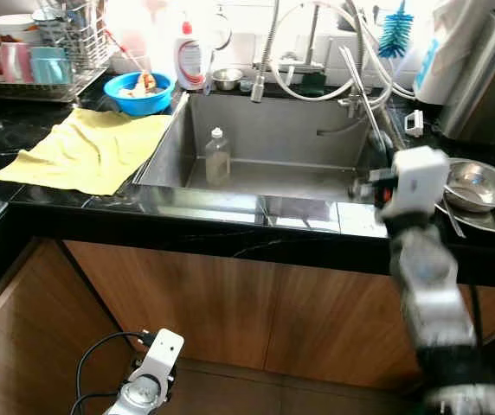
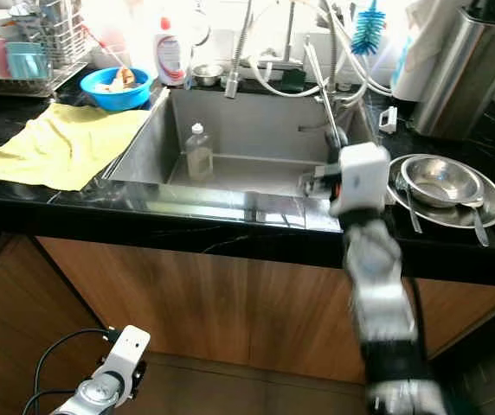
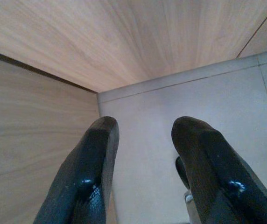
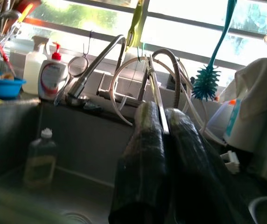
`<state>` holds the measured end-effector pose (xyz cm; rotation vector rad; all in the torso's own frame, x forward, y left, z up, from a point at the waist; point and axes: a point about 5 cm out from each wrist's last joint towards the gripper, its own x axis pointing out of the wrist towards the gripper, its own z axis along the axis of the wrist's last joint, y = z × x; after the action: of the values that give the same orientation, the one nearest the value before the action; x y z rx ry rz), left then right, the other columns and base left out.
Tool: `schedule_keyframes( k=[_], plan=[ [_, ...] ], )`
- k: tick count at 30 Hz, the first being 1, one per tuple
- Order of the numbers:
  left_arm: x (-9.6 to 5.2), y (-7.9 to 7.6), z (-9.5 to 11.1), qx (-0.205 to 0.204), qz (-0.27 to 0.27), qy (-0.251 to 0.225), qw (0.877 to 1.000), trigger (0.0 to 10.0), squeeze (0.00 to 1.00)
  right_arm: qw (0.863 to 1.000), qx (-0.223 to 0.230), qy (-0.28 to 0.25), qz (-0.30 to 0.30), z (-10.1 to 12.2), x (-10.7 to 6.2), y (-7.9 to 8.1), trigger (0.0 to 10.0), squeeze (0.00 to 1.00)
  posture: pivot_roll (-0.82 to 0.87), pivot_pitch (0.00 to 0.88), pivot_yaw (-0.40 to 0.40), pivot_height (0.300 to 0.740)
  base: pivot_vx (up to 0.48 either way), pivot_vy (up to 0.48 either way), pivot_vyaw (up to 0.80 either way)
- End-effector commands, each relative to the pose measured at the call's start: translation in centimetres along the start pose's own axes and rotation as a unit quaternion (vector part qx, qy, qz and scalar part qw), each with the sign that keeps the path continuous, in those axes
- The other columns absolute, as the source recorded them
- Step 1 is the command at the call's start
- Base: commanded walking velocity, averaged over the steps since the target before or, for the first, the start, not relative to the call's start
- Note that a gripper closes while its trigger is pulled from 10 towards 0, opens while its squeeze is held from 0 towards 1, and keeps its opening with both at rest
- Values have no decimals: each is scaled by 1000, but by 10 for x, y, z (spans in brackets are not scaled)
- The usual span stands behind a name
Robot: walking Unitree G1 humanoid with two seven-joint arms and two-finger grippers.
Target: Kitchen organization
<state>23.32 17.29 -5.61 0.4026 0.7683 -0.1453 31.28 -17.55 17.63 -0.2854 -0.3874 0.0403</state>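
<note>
Stainless steel formed the rectangular sink basin (image 1: 256, 138), set into the black polished stone surface (image 1: 22, 143). A small clear plastic bottle with a white cap (image 1: 217, 157) stood upright on the basin floor near the left wall. The right gripper (image 4: 164, 130) was raised at the basin's right edge, its wrist just beside the round steel plate holding a steel bowl and spoons (image 1: 477, 194). In the right wrist view, its jaws stood pressed together with a thin metal utensil between them, pointing toward the tap hoses (image 4: 124, 79); the bottle lay well apart from them, lower and to one side. The left gripper (image 3: 145, 163) hung low before the brown wooden cabinet doors (image 1: 230, 311), jaws parted and empty. A crumpled yellow cloth (image 1: 92, 147) lay on the surface left of the basin, near a blue bowl (image 1: 141, 92) and a white detergent bottle with a red cap (image 1: 191, 56).
</note>
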Motion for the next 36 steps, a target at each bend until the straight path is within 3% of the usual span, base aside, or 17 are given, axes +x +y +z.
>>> schedule_keyframes(
  k=[1, 5, 15, 25, 29, 36],
  plan=[
    [-1, 2, -4, 0, 2, 5, 1000, 10000, 0, 998, -31, -49, -5, 18, 0, 3, 10000, 0, -76, 0, -8, 740, 0, 0, 0],
    [-1, 4, -4, 0, 5, 2, 1000, 10000, 0, 998, -31, -37, -49, 19, -38, 5, 10000, 0, -78, 0, -12, 740, 0, 0, 0],
    [-1, 4, -4, -7, 2, -4, 1000, 10000, 0, 996, -59, -22, -64, 32, -67, 2, 10000, 0, -101, 0, -1, 740, 0, 0, 0],
    [-2, 9, -10, -56, 17, 17, 998, 10000, 0, 995, -60, -6, -74, 33, -63, 1, 10000, 0, -102, 0, -3, 740, 0, 0, 0],
    [-3, 16, -18, -123, 43, 41, 991, 10000, 0, 995, -73, 9, -71, 31, -66, 2, 10000, 0, -102, 0, -6, 740, 0, 0, 0],
    [-4, 13, -22, -116, 33, 49, 991, 10000, 0, 995, -69, 17, -73, 29, -69, 3, 10000, 0, -108, 0, -1, 740, 0, 0, 343]
  ],
)
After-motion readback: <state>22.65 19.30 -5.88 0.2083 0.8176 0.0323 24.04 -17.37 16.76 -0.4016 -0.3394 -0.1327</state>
